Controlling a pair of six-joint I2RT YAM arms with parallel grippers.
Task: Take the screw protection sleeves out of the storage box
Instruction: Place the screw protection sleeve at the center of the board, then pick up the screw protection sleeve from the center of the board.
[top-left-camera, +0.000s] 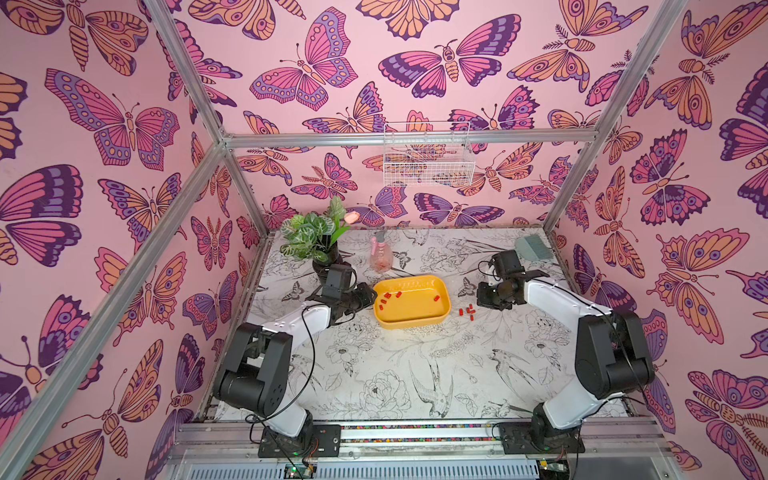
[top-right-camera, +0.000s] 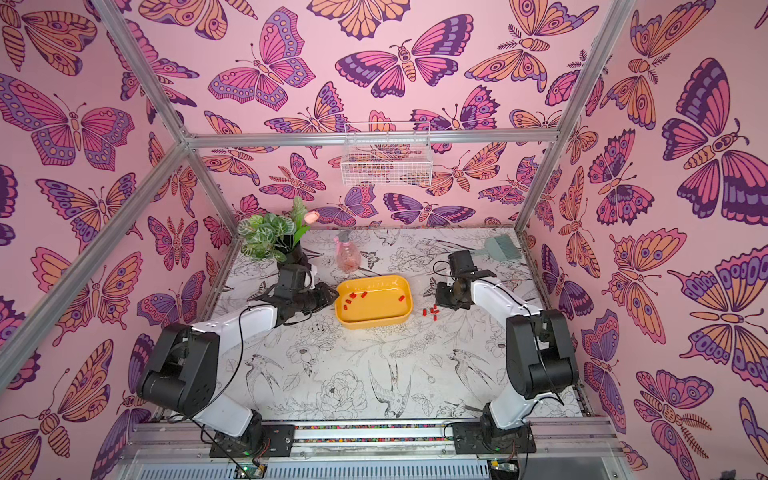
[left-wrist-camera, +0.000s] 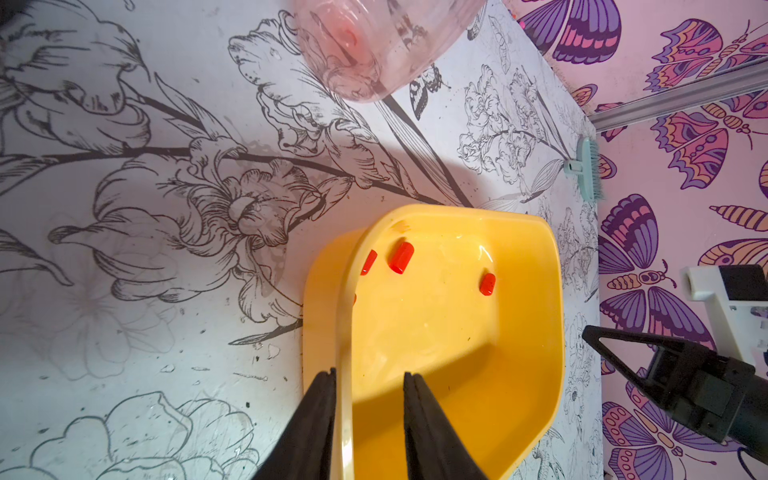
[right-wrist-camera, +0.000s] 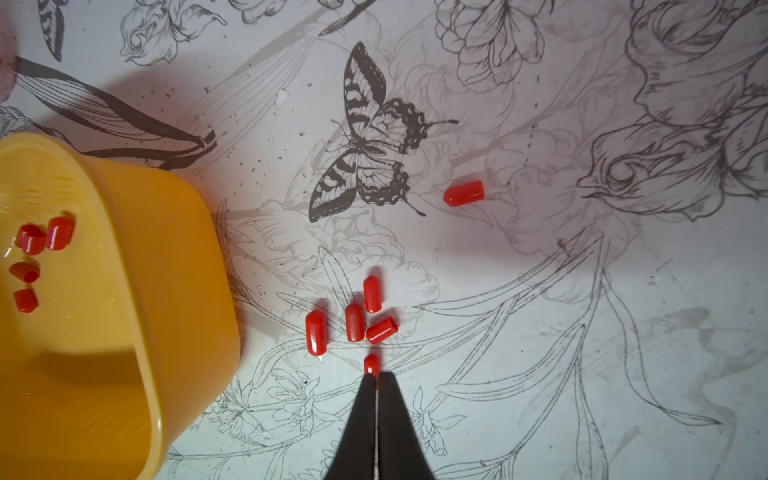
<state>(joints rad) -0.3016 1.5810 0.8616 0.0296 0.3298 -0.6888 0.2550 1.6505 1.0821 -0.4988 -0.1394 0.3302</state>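
Observation:
The yellow storage box (top-left-camera: 411, 322) (top-right-camera: 374, 322) sits mid-table. Several red screw protection sleeves (top-left-camera: 388, 296) (left-wrist-camera: 401, 257) (right-wrist-camera: 60, 232) lie inside it. More sleeves (top-left-camera: 468, 311) (top-right-camera: 432, 311) (right-wrist-camera: 355, 322) lie clustered on the table to its right, and one (right-wrist-camera: 463, 193) lies apart. My left gripper (top-left-camera: 371, 297) (left-wrist-camera: 369, 374) straddles the box's left rim (left-wrist-camera: 341, 332), one finger outside and one inside, part open. My right gripper (top-left-camera: 481, 300) (right-wrist-camera: 377, 374) hovers over the cluster, shut and empty.
A pink spray bottle (top-left-camera: 381, 253) (left-wrist-camera: 365, 50) and a potted plant (top-left-camera: 316, 237) stand behind the box. A teal brush (top-left-camera: 534, 245) (left-wrist-camera: 588, 166) lies at the back right corner. A white wire basket (top-left-camera: 428, 162) hangs on the back wall.

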